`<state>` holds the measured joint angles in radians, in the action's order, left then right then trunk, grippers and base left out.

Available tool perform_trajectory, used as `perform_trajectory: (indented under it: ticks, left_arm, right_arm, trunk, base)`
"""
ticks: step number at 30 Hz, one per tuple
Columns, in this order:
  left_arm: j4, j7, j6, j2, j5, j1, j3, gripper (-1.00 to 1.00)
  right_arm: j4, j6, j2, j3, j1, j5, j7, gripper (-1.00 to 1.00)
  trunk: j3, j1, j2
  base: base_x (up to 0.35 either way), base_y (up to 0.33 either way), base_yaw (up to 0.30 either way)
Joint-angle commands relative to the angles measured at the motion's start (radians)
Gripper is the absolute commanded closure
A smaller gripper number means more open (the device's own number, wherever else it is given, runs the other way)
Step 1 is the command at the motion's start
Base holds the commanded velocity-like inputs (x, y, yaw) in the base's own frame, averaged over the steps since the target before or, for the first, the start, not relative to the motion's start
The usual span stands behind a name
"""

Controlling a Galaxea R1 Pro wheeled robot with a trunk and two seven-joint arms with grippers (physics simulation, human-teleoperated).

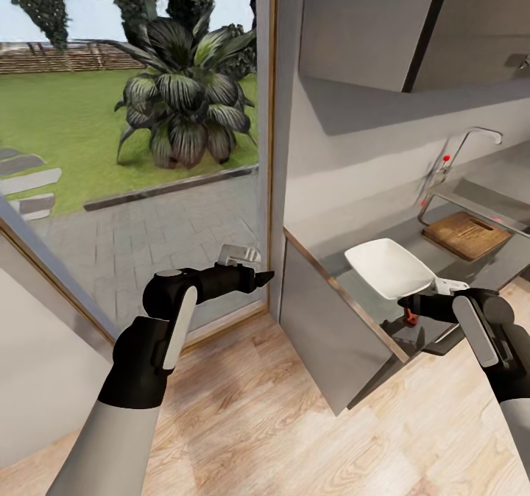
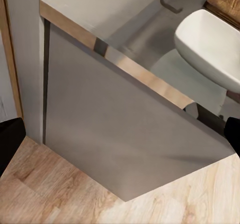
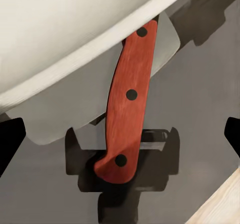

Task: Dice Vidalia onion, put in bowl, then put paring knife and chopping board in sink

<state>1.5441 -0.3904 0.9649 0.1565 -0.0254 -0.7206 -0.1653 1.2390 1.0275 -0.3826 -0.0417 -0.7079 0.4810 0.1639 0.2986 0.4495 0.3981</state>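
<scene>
While poised lower left, left claw (image 1: pixel 254 274): fingers spread, holding nothing.
Bowl (image 1: pixel 389 268): centre-right on the surface (image 1: pixel 346 264).
Paring knife (image 3: pixel 129 102): beside bowl, between parted right claw (image 1: pixel 406 312) fingers, ungripped.
Chopping board (image 1: pixel 467 234): right.

Glossy steel countertop (image 1: pixel 368 275) (mirror-like), wood-grain chopping board (image 1: pixel 467 234).

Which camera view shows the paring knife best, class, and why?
The right wrist view: the paring knife lies close below the camera, its red-orange riveted handle plain, the blade end under the bowl. The head view shows a small red bit by the right gripper.
</scene>
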Motion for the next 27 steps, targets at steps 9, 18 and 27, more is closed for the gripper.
perform_trajectory:
  ticks: [9,18,27]
  left_arm:
    - [0.001,-0.001,0.006,0.000,-0.002,-0.002,0.001,-1.00]
    - [0.001,-0.001,0.006,0.000,-0.002,-0.002,0.001,-1.00]
    - [0.001,-0.001,0.007,0.000,-0.002,-0.001,0.001,-1.00]
  right_arm:
    - [0.001,0.003,0.000,0.000,-0.001,0.010,0.009,-1.00]
    - [0.001,0.003,-0.001,0.000,-0.001,0.009,0.009,-1.00]
    - [0.001,0.003,0.000,0.000,-0.001,0.008,0.009,-1.00]
  trunk:
    - [0.002,0.001,0.002]
    - [0.011,0.001,0.002]
    - [0.016,0.001,0.002]
  base:
    - [0.000,0.000,0.000]
    - [0.000,0.000,0.000]
    - [0.000,0.000,0.000]
